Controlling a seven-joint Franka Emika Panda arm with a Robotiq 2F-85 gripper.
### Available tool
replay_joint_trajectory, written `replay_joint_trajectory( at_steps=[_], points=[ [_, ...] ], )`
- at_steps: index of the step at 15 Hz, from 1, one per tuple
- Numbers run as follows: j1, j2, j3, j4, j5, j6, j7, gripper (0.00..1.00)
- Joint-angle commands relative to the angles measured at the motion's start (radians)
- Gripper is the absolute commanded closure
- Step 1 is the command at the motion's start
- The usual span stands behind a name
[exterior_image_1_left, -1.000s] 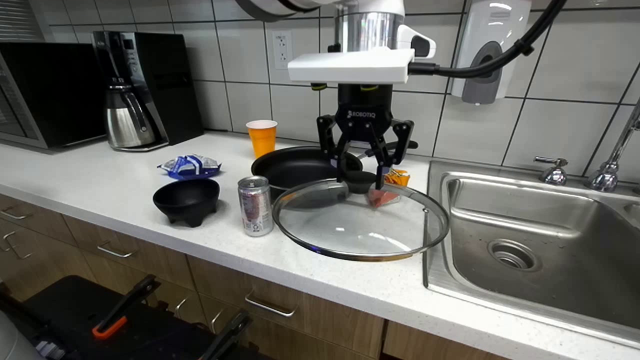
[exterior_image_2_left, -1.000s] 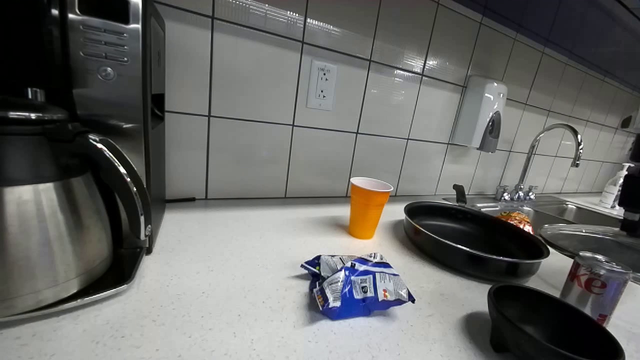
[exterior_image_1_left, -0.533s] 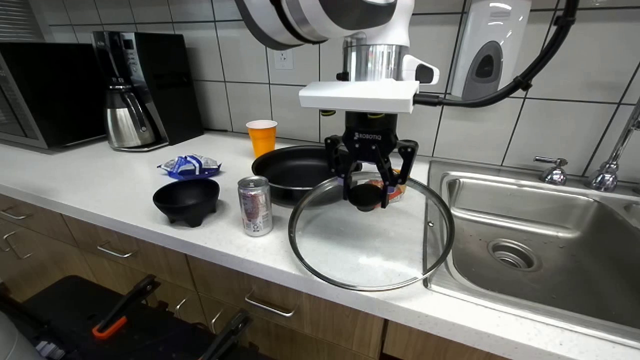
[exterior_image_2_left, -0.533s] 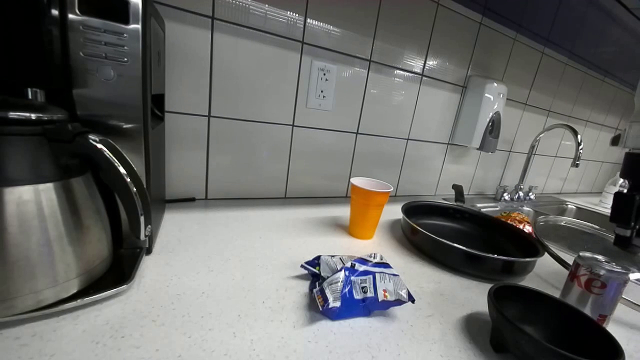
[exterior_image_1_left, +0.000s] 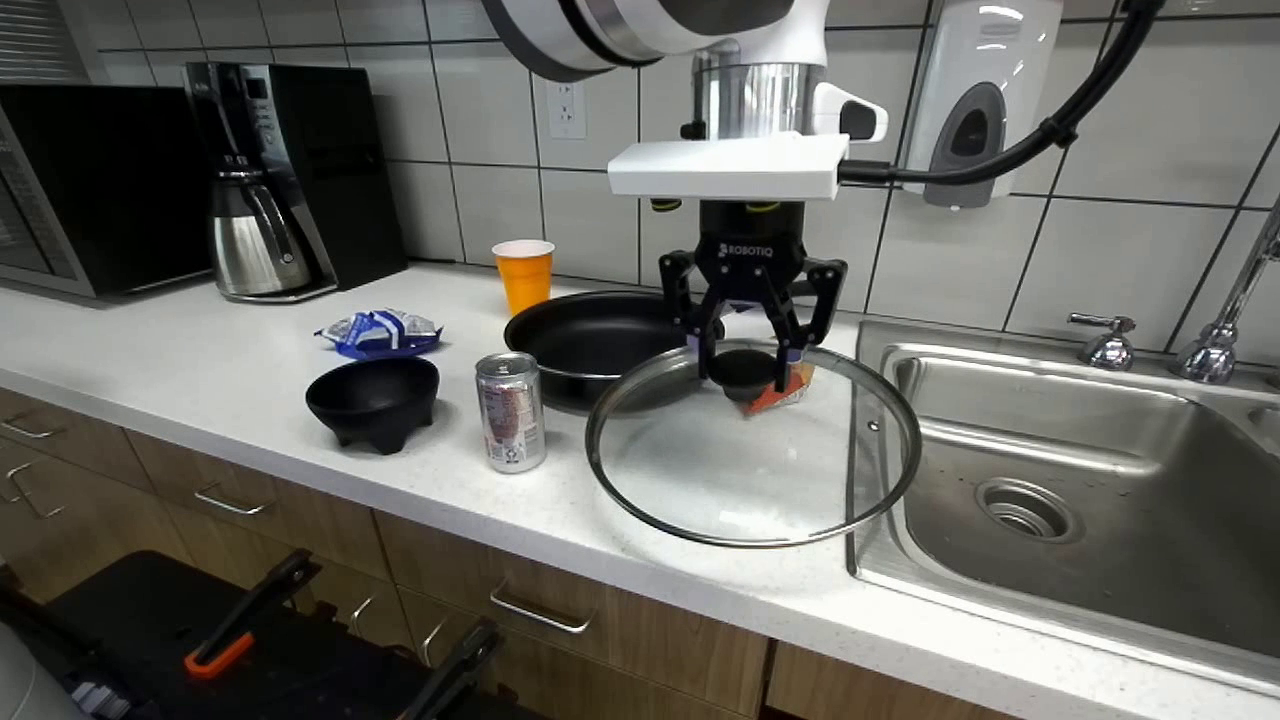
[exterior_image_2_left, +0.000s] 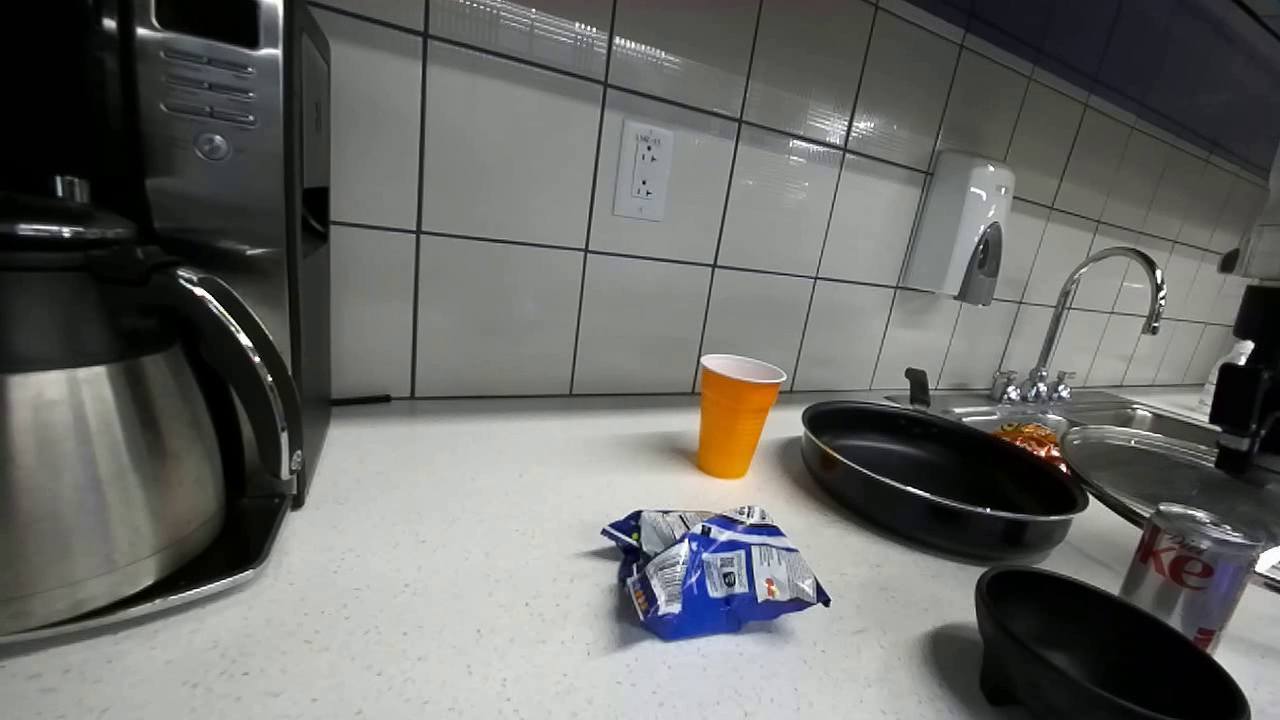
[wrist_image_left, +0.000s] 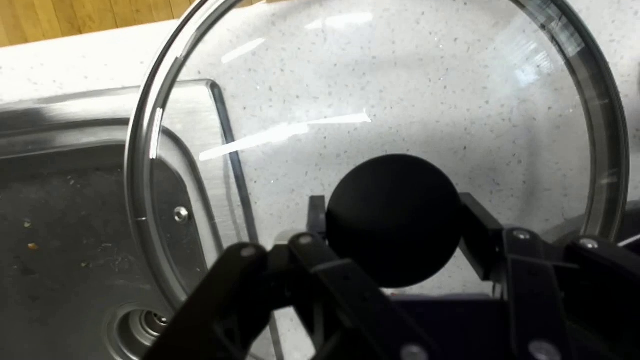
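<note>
Black pan (exterior_image_1_left: 600, 335) stands on the white table (exterior_image_1_left: 220, 345). Gripper (exterior_image_1_left: 745, 374) points straight down, right of the pan and a little nearer the camera in an exterior view. It clasps a round black knob (wrist_image_left: 393, 220) from both sides, jaws apart by the knob's width. Glass lid (exterior_image_1_left: 750, 465), metal-rimmed, hangs from that grip, right of the pan and on its near side; its far left edge overlaps the pan in that view, contact cannot be told. Wrist view: the lid's edge crosses over a corner of the steel sink (wrist_image_left: 90, 200), which is set in right of the pan.

Orange packet (exterior_image_2_left: 1033, 443) right of the pan, partly seen through the glass. Silver can (exterior_image_1_left: 511, 415) upright, near the pan, at its front left. Footed black bowl (exterior_image_1_left: 373, 400) farther out, left of the pan and near side. Blue packet (exterior_image_2_left: 715, 580), crumpled, left of the pan. Orange cup (exterior_image_1_left: 524, 278) upright, just off the pan's back left. Coffee maker (exterior_image_1_left: 330, 170) well left of the pan.
</note>
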Motion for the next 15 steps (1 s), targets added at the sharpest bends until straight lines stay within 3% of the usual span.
replay_joint_trajectory(
  at_steps=[1, 15],
  points=[
    [-0.013, -0.090, 0.013, -0.005, -0.047, -0.031, 0.047, 0.61],
    [-0.041, -0.109, -0.025, -0.030, -0.013, -0.120, 0.037, 0.61]
  ],
)
